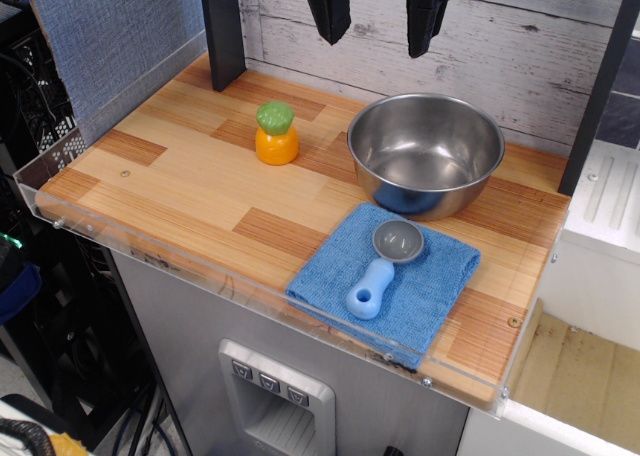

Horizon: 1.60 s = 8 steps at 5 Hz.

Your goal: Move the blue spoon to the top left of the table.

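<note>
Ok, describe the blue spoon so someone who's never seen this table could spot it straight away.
Start at the big steel bowl on the right side of the wooden table. Just in front of it a folded blue cloth lies at the front edge, and the blue spoon rests on top of it. It is the only utensil there: a chunky light-blue handle with a hole at its end and a round grey bowl.

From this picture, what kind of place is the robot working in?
Probably a toy kitchen set up as a robot test bench: a small wooden plank tabletop with a clear acrylic rim, a shiny steel bowl, a chunky light-blue toy spoon on a folded blue cloth, and a black pincer overhead.
</note>
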Tool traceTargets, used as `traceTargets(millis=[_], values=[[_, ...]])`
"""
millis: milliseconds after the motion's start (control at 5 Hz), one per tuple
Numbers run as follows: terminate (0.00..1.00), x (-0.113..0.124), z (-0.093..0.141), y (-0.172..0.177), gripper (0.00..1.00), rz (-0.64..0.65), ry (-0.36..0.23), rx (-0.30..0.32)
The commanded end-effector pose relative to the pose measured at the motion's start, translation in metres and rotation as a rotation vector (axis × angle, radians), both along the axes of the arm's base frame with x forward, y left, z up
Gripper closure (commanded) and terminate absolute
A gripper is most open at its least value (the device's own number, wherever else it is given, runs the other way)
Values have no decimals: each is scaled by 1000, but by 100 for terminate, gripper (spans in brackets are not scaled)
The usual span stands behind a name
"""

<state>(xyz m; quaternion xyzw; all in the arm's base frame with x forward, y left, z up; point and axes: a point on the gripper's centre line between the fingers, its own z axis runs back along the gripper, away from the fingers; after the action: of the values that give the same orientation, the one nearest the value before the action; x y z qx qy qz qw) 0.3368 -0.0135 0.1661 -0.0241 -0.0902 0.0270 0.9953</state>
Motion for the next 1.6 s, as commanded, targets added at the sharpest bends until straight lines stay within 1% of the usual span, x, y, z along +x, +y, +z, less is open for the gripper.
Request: traceTargets(millis=[0, 200, 400, 600, 800, 1000, 1200, 1400], values=[[0, 0, 0, 0, 0, 0, 0, 0], [0, 3, -9, -22, 0, -17, 4, -32], [0, 1, -17, -52, 0, -70, -13, -37], [0, -14, -25, -73, 0, -119, 6, 8], [0, -32, -37, -76, 0, -133, 31, 22], [0, -43, -47, -68, 0, -132, 67, 48], [0, -49, -64, -55, 0, -126, 101, 62], [0, -52, -80, -47, 0, -147, 135, 64]])
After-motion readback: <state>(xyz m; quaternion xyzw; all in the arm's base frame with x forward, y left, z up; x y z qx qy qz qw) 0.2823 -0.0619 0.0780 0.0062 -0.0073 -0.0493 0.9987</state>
